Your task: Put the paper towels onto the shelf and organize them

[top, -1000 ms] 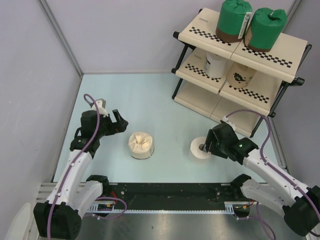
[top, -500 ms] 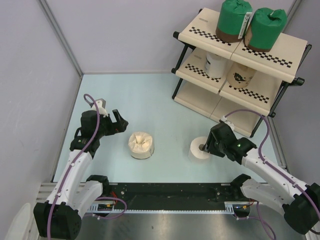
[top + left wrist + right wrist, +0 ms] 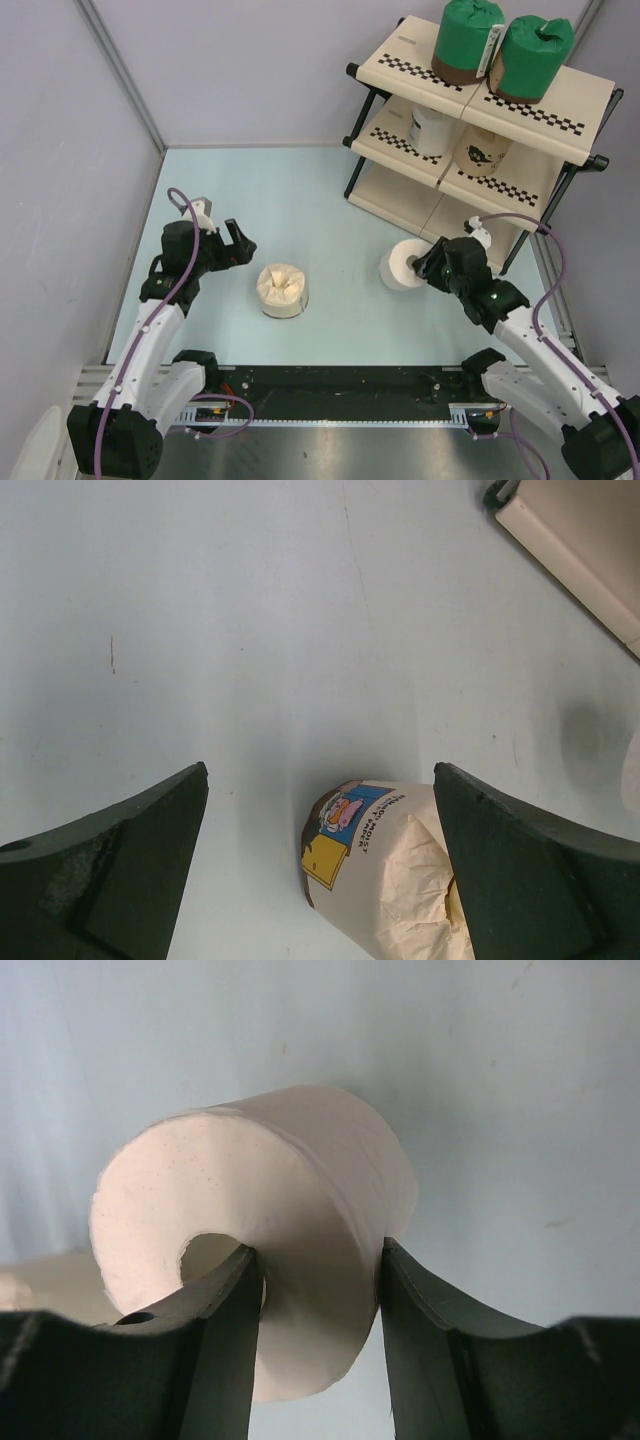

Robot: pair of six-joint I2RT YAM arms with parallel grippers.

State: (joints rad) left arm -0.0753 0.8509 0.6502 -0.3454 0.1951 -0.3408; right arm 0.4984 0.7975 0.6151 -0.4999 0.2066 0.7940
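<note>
My right gripper (image 3: 420, 268) is shut on the bare white roll (image 3: 400, 266), one finger in its centre hole and one on its outer wall (image 3: 290, 1220); it holds the roll off the floor, tilted, near the shelf's (image 3: 585, 110) bottom tier. Two green rolls (image 3: 466, 38) stand on the top tier. A white roll (image 3: 432, 128) and a cream roll (image 3: 482, 152) stand on the middle tier. The tan roll (image 3: 283, 290) stands on the floor; in the left wrist view it (image 3: 385, 870) lies between and beyond the fingers. My left gripper (image 3: 244, 250) is open, just left of it.
Grey walls close in the pale blue floor on the left and back. The shelf's bottom panel (image 3: 395, 200) and black frame leg (image 3: 356, 172) are close to the held roll. A corner of the shelf (image 3: 580, 550) shows in the left wrist view.
My right gripper has lifted the bare white roll from the floor and carried it up and back toward the shelf. The left arm and the tan roll have not moved.
</note>
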